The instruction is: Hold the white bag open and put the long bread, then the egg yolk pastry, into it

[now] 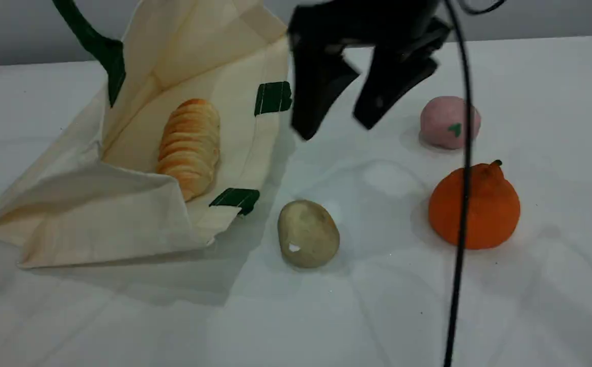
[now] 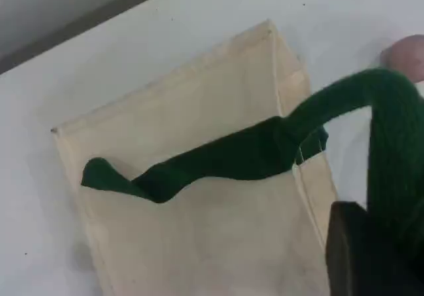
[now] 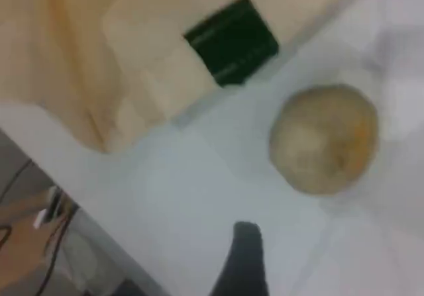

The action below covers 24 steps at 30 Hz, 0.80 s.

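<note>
At the left of the table (image 1: pixel 556 306) the white bag (image 1: pixel 97 214) is seen lying on its side, its mouth turned to the right and propped open. One dark green strap handle (image 1: pixel 100 48) is drawn upward out of the top edge of the scene view. In the left wrist view this strap (image 2: pixel 371 104) is seen running down to the left gripper (image 2: pixel 368 259) at the bottom right corner — the jaws are closed, and the strap appears to be pinched there, though the contact itself is partly hidden. Inside the bag, on its lower panel, the long bread (image 1: pixel 189 145) is laid lengthwise, between two green tabs (image 1: pixel 273 97) at the rim.

Just beside the bag's mouth, on the bare table, the egg yolk pastry (image 1: pixel 308 233) is found, a small white spot on its near side. It is touched by nothing. Above and behind it the right gripper (image 1: pixel 334 125) is held in the air with its two black fingers spread wide apart — nothing is between them. In the right wrist view the pastry (image 3: pixel 323 139) is seen blurred, above a dark fingertip (image 3: pixel 244 259).

Farther right, a pink ball (image 1: pixel 449 122) with a green mark is set toward the back, and an orange tangerine-shaped item (image 1: pixel 479 206) stands nearer, well apart from the pastry. A black cable (image 1: pixel 461 204) hangs down in front of both.
</note>
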{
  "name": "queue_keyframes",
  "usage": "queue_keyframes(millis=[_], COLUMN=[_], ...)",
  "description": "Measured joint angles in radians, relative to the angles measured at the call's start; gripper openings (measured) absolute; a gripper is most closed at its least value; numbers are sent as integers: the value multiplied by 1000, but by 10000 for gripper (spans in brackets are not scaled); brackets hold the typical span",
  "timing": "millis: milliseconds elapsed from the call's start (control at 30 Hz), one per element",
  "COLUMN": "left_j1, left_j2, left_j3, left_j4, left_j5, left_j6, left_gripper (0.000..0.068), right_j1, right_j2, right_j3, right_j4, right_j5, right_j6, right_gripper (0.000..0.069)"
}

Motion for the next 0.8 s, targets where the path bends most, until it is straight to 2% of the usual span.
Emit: queue_keyframes(millis=[100,367,800], left_j1=[0,0,0], left_j2=[0,0,0], left_j3=[0,0,0], left_j4=[0,0,2], left_j5=[0,0,0], left_j6=[0,1,1], left_gripper=[73,73,73], right_j1=[27,26,26], right_j2=[33,140,247], right_j3=[0,0,-1], right_j4=[-1,34,114], right_j5=[-49,-127,-168], right_j6=[-4,-3,-38], right_gripper=[587,587,587])
